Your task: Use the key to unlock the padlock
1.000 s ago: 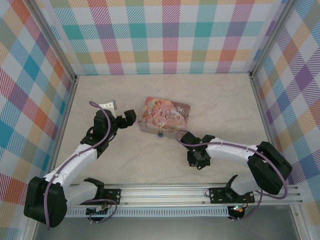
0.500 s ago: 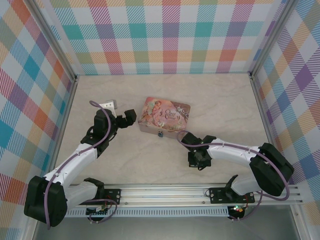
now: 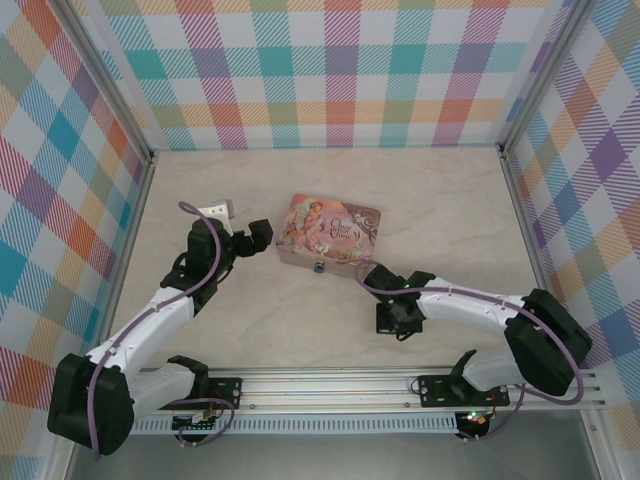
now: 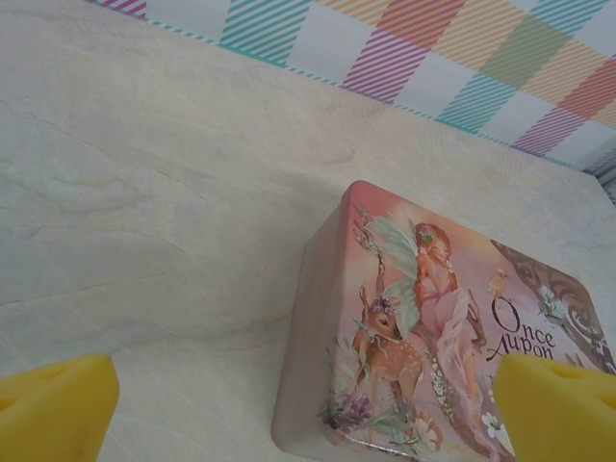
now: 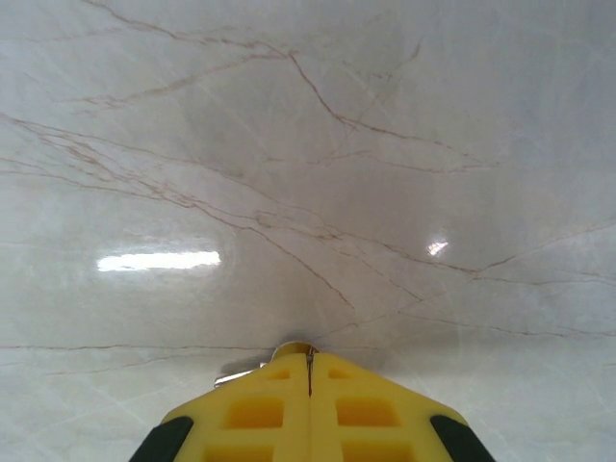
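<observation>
The right claw point(image 5: 309, 368) is pressed together low on the surface point(image 3: 430, 200), toward its near edge, pinching the key point(image 5: 241, 375) at its tips. The left claw point(image 3: 240, 224) stands spread just beside the tin point(image 3: 330, 228). The padlock point(image 3: 320, 267) sits on the tin's near side.

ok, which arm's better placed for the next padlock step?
Right. Right pincer is shut at the table with a metal sliver, likely the key, at its tips, close to the padlock. Left pincer hangs open beside the tin.
</observation>
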